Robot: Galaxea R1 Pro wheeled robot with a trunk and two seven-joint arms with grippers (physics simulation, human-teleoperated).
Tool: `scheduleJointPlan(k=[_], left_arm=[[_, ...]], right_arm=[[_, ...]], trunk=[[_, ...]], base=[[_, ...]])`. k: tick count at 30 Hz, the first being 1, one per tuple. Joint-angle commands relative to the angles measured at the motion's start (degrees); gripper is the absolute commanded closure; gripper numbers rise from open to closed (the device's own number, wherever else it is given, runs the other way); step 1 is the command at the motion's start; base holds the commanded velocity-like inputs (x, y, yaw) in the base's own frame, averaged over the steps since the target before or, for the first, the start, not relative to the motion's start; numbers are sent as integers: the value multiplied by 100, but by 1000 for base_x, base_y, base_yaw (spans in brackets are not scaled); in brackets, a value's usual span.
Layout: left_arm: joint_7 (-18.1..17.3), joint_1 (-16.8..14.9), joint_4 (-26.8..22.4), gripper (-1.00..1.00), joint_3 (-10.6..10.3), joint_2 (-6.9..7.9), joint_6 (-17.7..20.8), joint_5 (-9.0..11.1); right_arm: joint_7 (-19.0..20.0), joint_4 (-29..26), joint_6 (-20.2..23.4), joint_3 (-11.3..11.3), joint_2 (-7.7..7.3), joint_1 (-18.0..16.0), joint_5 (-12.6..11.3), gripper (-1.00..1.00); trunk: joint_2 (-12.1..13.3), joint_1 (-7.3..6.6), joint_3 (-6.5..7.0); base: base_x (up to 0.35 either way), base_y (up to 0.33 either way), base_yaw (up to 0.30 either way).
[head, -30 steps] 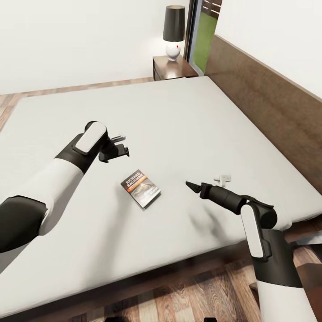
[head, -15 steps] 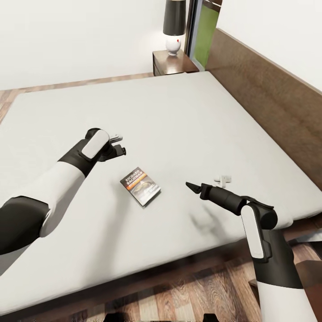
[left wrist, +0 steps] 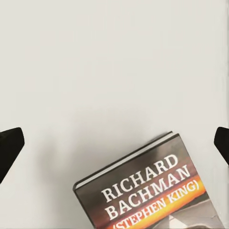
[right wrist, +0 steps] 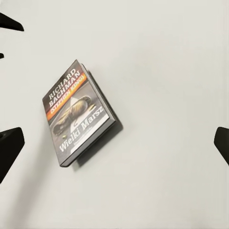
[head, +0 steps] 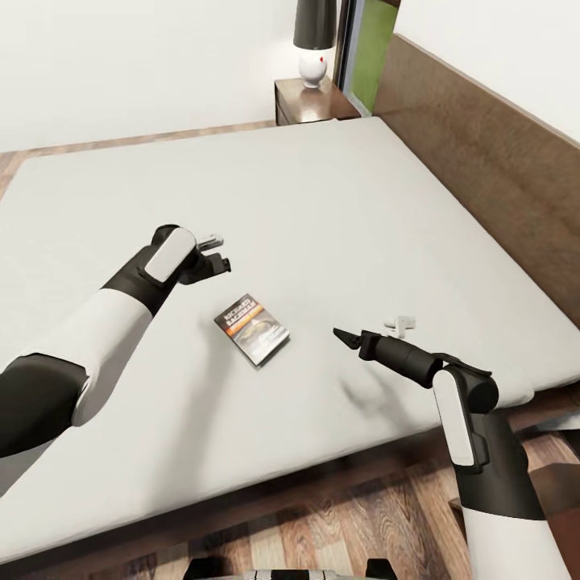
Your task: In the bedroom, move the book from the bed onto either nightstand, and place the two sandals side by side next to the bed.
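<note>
The book [head: 251, 329] lies flat on the bed [head: 338, 209], between the two grippers and touching neither. The left gripper [head: 216, 259] hovers near its upper corner with fingers spread, holding nothing. The right gripper [head: 345, 337] also stands spread and empty, pointing at the book.

1. The bed [head: 338, 201] has a plain off-white mattress top that looks matt and smooth, like flat cloth with no weave showing.
2. The book [head: 252, 329] has a dark paper cover with a slight sheen, white lettering and an orange band; its page edges look pale and matt.
3. The headboard [head: 483, 153] is brown wood, matt, with fine grain.
4. The floor [head: 338, 524] is wood plank, streaked and slightly shiny.
5. The nightstand [head: 310, 101] has a glossy dark wood top.
6. The lamp [head: 313, 44] has a glossy white base and a matt dark shade.
7. Both arms wear smooth white and matt black plastic shells.
</note>
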Motion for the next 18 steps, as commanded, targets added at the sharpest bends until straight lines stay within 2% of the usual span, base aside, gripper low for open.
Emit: scheduleJointPlan(k=[1,12,15,18], left_arm=[[51,-5,-10,-100,-40,9,2,59],[-160,-33,45,-100,-38,7,64,93],[-168,-33,51,-100,-35,5,67,92],[-173,-33,82,-100,-32,4,66,93]], right_arm=[[33,-3,36,-15,7,-5,6,-100],[48,-3,30,-33,4,2,6,-100],[101,-3,29,-56,1,3,8,-100],[325,-3,30,-88,-17,4,11,-100]], trunk=[[-43,22,-31],[-485,264,-325],[-605,330,-405],[-725,395,-485]], base=[[0,0,0],[0,0,0],[0,0,0],[0,0,0]])
